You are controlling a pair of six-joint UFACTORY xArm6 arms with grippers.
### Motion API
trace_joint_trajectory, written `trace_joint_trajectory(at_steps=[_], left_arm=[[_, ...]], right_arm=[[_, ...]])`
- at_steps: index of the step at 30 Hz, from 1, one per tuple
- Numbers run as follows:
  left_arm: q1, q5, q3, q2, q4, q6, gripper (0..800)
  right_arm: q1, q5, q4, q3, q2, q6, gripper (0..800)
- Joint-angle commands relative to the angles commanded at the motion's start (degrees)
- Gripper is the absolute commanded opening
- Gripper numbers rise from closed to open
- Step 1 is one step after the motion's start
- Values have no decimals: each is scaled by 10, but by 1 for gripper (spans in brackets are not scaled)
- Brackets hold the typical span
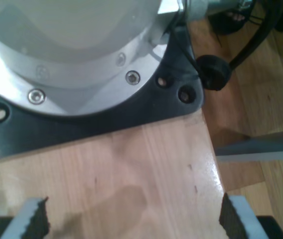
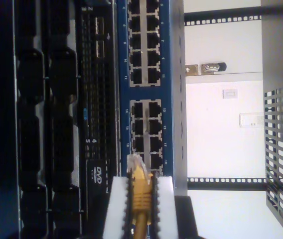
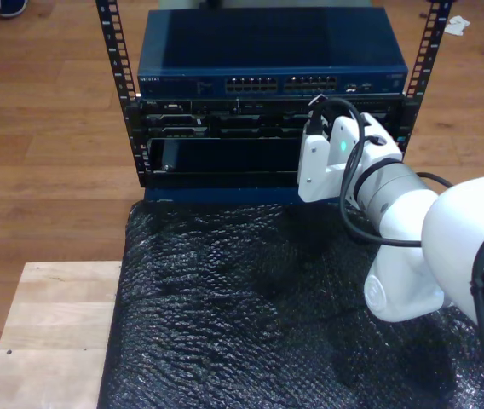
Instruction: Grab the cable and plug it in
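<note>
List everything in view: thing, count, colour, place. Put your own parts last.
cable: one, yellow, clear plug at its tip, held just short of the switch ports
network switch: one, blue, top of the rack, two port blocks on its front
rack: one, black perforated rails, on the wood floor
server units: black, stacked under the switch
mat: one, black, textured, before the rack
wooden table: one, light, under my first hand
arm base: one, silver on a black plate
my first hand: open
my second hand: white pads clamping the cable

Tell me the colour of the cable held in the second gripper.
Yellow cable, clearest in the second wrist view.
</note>
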Motion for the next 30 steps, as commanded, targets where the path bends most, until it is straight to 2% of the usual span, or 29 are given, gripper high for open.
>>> trace_joint_trajectory(at_steps=[7,18,25,30], left_arm=[[0,0,1,0,0,0,800],[0,0,0,0,0,0,800],[0,0,0,0,0,0,800],[0,0,1,0,0,0,800]], right_arm=[[-1,3,0,4,-23,-8,0],[10,-2,-7,50,-44,-8,0],[15,-1,-52,60,-64,-9,0],[15,0,-54,62,-76,-9,0]])
